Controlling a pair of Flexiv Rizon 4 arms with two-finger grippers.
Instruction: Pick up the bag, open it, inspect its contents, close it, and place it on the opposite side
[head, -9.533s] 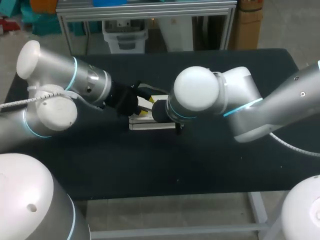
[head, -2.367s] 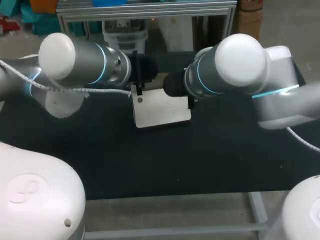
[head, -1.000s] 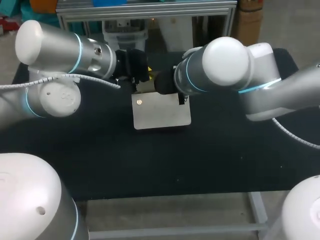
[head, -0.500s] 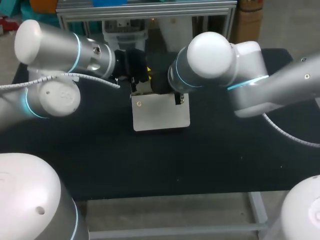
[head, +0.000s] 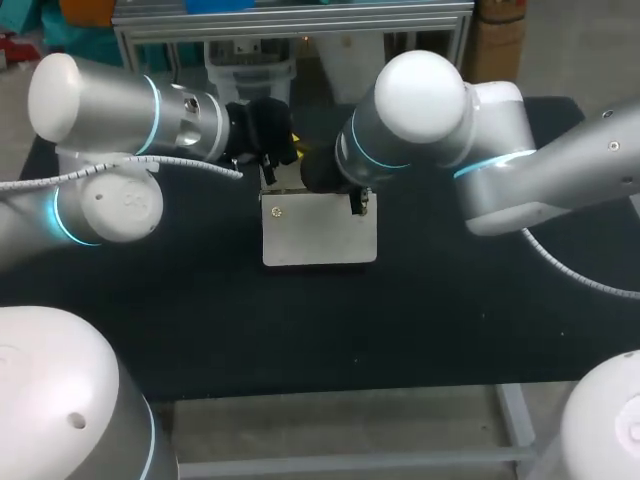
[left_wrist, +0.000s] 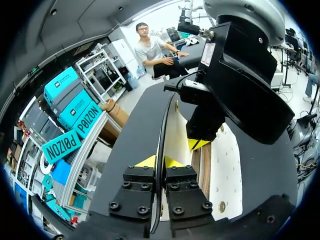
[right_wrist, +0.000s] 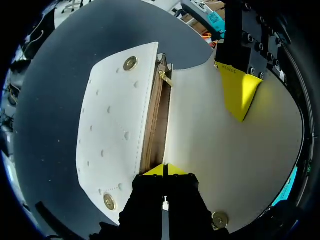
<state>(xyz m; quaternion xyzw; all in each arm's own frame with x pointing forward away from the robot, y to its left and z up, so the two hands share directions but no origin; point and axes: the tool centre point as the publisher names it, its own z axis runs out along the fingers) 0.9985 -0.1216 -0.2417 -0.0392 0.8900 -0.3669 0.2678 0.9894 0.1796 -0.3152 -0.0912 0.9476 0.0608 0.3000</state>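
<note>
Bag (head: 320, 235) held above the surface (head: 450, 300): my left end effector (left_wrist: 161, 161) pinches its opened flap, and my right end effector (right_wrist: 164, 169) pinches it near the zipper (right_wrist: 155, 135).

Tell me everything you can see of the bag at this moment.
The bag is a flat, cream, leather-like pouch, face up over the middle of the black table. One panel is dotted, with gold studs at its corners; a tan zip strip with a gold pull runs beside it. The left gripper and right gripper each pinch an edge of it.
</note>
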